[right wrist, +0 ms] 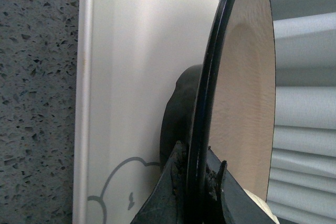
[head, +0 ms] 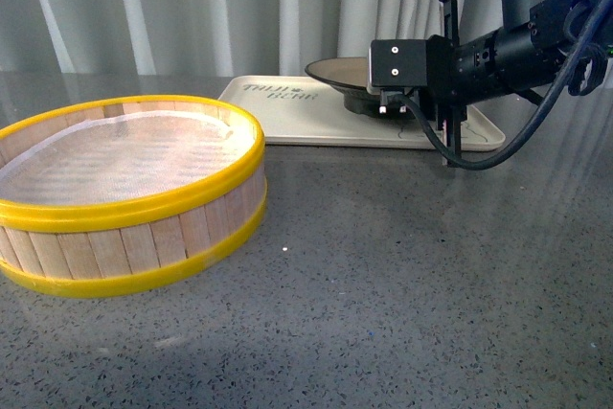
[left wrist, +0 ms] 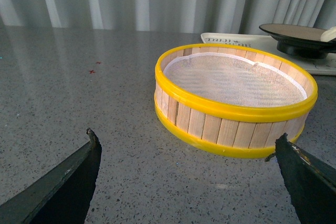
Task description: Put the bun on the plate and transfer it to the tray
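Observation:
The taupe plate (head: 337, 69) with its black rim is over the cream tray (head: 287, 112) at the back of the table. Its dark foot is at the tray's surface; I cannot tell whether it touches. My right gripper (head: 388, 95) is shut on the plate's near rim. In the right wrist view the gripper (right wrist: 199, 157) clamps the rim of the plate (right wrist: 247, 77) over the tray (right wrist: 131, 51), and a sliver of the white bun (right wrist: 261, 206) shows on the plate behind a finger. The left wrist view shows the bun (left wrist: 329, 34) on the plate (left wrist: 291, 30). My left gripper (left wrist: 187, 137) is open and holds nothing.
A round wooden steamer (head: 124, 227) with yellow rims and a white liner stands at the front left, just beyond the left fingers (left wrist: 68, 182) in the left wrist view. Grey speckled tabletop (head: 402, 275) lies in front. Pale curtains hang behind.

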You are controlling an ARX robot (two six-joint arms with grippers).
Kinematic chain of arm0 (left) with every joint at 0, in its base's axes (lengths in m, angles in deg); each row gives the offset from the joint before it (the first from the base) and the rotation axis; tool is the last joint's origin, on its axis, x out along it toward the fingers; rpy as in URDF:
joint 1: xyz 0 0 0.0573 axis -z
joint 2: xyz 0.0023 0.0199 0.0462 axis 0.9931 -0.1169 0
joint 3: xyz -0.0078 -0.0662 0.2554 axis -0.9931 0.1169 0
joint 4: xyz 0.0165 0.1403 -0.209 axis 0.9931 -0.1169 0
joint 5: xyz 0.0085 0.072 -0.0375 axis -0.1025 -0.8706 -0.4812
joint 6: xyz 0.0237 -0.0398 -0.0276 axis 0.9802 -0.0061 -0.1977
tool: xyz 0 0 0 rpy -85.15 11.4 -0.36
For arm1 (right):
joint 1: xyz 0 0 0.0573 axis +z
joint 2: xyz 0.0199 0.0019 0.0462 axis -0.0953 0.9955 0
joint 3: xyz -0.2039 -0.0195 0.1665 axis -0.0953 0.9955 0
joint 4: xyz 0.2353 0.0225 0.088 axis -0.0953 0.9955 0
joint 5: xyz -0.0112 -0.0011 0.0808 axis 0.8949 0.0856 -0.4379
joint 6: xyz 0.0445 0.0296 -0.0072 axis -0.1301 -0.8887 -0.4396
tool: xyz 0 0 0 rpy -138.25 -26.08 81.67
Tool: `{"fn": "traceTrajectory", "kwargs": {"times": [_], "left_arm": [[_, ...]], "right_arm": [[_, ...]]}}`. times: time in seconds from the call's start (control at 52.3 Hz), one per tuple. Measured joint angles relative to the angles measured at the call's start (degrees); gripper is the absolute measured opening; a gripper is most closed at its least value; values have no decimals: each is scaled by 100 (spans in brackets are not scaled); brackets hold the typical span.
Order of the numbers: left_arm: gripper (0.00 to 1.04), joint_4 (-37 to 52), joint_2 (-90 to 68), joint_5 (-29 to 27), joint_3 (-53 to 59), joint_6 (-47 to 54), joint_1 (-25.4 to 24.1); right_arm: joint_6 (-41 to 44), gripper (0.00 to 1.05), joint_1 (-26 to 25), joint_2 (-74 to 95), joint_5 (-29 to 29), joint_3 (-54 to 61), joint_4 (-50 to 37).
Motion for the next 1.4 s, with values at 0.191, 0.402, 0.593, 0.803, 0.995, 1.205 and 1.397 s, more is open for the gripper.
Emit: {"fn": "traceTrajectory", "kwargs": {"times": [0.191, 0.402, 0.593, 0.803, 0.995, 1.205, 1.397], "left_arm": [[98, 0, 0, 0, 0, -2, 0], [98, 0, 0, 0, 0, 0, 0], [98, 0, 0, 0, 0, 0, 0], [98, 0, 0, 0, 0, 0, 0], [98, 0, 0, 0, 0, 0, 0], [98, 0, 0, 0, 0, -2, 0], [98, 0, 0, 2, 0, 0, 0]], "right_arm": [[-66, 3, -17, 0, 20, 173, -83], [-46, 20, -26, -94, 59, 422, -122], [-184, 53, -24, -522, -11, 866, -584], [-1207, 89, 153, -1648, 173, 1897, -1403], [-3453, 96, 616, -3545, 905, 3565, -2243], [-6371, 96, 1088, -5755, 2763, 5628, -2636], [-8990, 96, 1290, -7278, 4511, 7023, -2063]]}}
